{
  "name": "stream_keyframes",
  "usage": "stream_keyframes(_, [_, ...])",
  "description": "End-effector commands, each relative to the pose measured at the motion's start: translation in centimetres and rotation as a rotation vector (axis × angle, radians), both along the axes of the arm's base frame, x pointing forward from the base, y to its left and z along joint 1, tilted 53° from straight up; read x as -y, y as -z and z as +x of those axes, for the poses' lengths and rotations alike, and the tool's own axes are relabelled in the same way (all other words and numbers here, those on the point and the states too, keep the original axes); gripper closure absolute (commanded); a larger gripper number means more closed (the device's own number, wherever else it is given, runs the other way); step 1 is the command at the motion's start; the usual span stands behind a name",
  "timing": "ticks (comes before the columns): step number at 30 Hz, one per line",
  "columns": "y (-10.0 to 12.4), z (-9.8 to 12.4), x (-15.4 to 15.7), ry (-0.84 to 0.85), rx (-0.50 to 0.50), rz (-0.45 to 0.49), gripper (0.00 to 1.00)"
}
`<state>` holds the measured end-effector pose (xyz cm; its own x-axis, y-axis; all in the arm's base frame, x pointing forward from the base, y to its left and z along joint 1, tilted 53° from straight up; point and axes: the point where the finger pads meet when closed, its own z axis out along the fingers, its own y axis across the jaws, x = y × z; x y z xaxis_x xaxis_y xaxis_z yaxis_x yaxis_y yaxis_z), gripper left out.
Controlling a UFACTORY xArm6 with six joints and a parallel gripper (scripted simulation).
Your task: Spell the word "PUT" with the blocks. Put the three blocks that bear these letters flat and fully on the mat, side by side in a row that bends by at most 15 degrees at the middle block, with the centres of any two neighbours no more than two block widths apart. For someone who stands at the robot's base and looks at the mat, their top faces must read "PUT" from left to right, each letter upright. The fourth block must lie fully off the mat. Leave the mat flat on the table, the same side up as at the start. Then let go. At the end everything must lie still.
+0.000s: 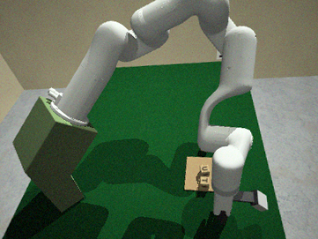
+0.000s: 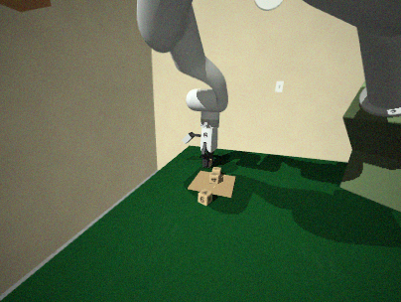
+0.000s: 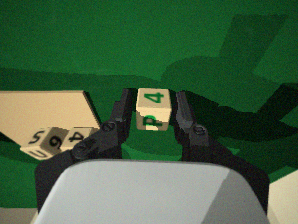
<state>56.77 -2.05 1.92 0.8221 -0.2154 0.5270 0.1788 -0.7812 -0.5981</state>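
My gripper [image 2: 207, 162] [image 3: 152, 100] is partly open. Its fingers stand on either side of a wooden block [image 3: 154, 98], with a narrow gap at each side. This block shows a green 4 and a green P and is beyond the mat's edge. The tan mat [image 1: 192, 174] [image 2: 225, 189] [image 3: 50, 107] lies flat. A U block [image 1: 204, 169] and a T block [image 1: 204, 182] sit on it, close together; the wrist view shows two blocks partly behind a finger. Another block [image 2: 204, 198], showing a 6, lies off the mat by its near edge in the exterior view.
The arm hides part of the mat in the top view. The green table top [image 1: 190, 88] [image 2: 149, 238] surrounds the mat. The olive base block [image 1: 55, 149] stands at the left in the top view. Dark arm shadows fall around the gripper.
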Motion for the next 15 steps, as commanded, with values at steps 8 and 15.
stream_keyframes(8, [-0.08, 0.04, 0.11, 0.002, 0.001, -0.001, 0.53])
stream_keyframes(15, [-0.08, 0.04, 0.11, 0.002, 0.001, -0.001, 0.73])
